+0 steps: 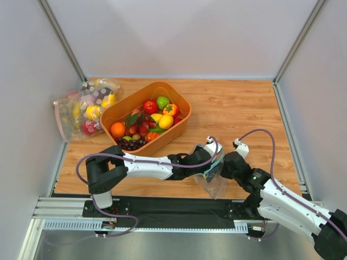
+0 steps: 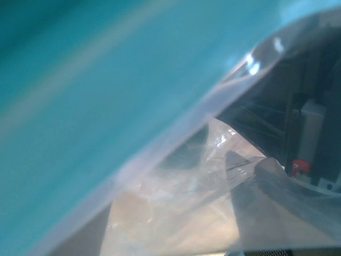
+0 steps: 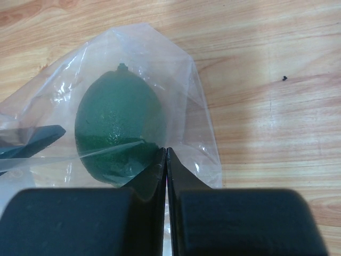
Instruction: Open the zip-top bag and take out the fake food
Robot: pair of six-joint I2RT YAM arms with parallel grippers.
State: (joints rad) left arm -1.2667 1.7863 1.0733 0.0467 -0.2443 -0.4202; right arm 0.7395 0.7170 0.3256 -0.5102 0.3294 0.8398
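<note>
The zip-top bag (image 1: 214, 181) lies on the table near its front edge, between my two grippers. Its teal zip strip (image 2: 96, 90) fills most of the left wrist view. My left gripper (image 1: 208, 159) is open near the strip; its fingers are blurred behind plastic. My right gripper (image 3: 166, 152) is shut on a fold of the clear plastic (image 3: 197, 106). A dark green avocado-like fruit (image 3: 117, 125) sits inside the bag just beyond the right fingertips. An orange (image 1: 117, 129) and red strawberry-like pieces (image 1: 138, 128) lie in the orange bin (image 1: 184, 108).
The orange bin also holds a tomato, lemon, green fruit and purple grapes. Clear bags with pink strips (image 1: 81, 108), full of produce, lie at the back left by the wall. Metal rails run along the table's front edge (image 1: 162, 208).
</note>
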